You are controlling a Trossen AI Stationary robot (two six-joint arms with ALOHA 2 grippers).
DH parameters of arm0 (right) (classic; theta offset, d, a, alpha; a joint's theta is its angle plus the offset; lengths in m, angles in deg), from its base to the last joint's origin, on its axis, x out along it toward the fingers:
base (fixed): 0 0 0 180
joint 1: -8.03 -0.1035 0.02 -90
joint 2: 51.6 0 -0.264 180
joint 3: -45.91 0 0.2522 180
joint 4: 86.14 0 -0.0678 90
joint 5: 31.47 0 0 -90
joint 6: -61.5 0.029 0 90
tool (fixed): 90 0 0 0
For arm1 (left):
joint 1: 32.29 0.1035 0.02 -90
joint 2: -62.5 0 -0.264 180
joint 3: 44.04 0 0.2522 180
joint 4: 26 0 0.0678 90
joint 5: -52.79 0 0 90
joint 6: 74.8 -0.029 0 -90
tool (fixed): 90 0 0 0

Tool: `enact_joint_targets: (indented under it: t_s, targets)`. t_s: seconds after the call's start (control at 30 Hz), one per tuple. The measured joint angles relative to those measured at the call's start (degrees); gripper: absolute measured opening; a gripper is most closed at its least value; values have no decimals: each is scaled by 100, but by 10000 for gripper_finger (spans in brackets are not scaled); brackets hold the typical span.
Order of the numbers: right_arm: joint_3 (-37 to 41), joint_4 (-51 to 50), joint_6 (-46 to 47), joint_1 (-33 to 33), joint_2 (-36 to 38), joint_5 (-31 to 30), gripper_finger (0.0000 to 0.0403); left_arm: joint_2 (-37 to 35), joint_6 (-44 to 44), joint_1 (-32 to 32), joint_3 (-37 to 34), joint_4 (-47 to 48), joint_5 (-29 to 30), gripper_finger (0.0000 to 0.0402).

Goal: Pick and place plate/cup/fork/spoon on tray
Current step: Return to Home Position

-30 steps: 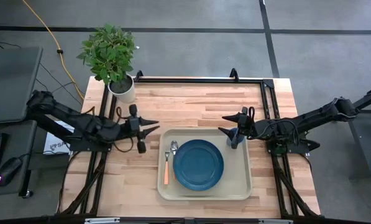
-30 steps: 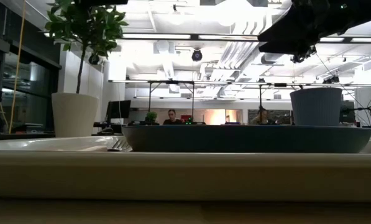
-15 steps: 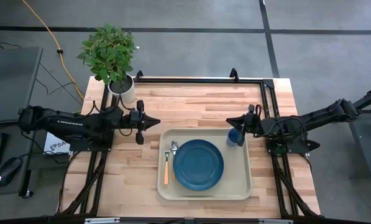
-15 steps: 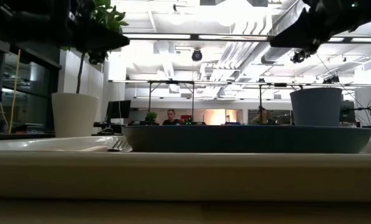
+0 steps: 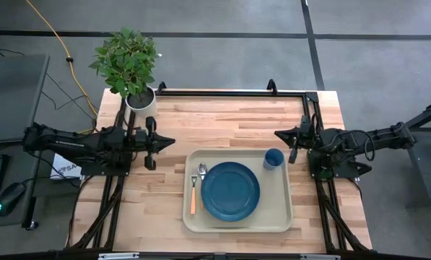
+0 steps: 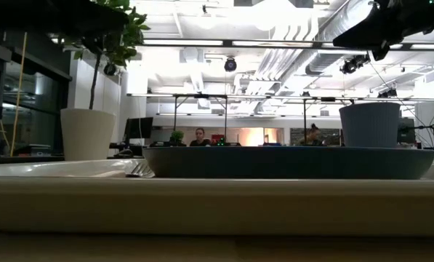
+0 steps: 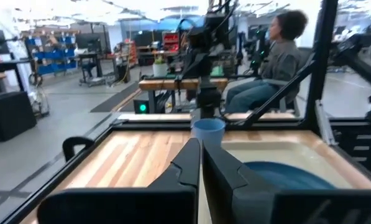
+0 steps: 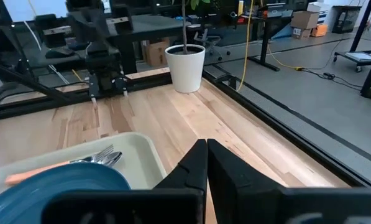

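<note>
Both our grippers are closed and empty: the right gripper [image 5: 286, 136] sits just beside the cup [image 5: 273, 159] on the tray [image 5: 280, 213], the left gripper [image 5: 164, 141] well off it.

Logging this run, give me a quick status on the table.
Both pincers shut, empty: left, right, off the beige rectangular tray. Dark-blue plate, small blue cup, orange-handled fork and spoon all on tray.

Pale wood table [image 5: 229, 123], smooth plastic tray [image 5: 276, 209]
</note>
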Motion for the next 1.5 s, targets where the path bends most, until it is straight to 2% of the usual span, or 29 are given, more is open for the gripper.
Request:
enact_joint_targets:
  t_s: [0.2,0.4,0.63,0.87,1.1,1.23,1.5]
  targets:
    - [0,2,0,271,-16,732,1,-200,-161,-499,2,49,532,0]
    - [0,2,-137,425,-14,1014,0,-198,-302,-682,2,87,679,0]
    - [0,-82,-304,427,-16,1052,0,-516,-386,-685,4,566,692,0]
    - [0,-352,-61,426,-18,1230,0,-1371,-87,-685,-2,1494,710,0]
    - [0,-346,-1,426,-14,1233,0,-2383,90,-685,-737,1510,691,0]
    - [0,-344,15,427,-14,1231,0,-2942,137,-685,-838,1774,646,0]
    - [0,-337,150,427,-16,1192,0,-2980,144,-689,-670,2012,575,0]
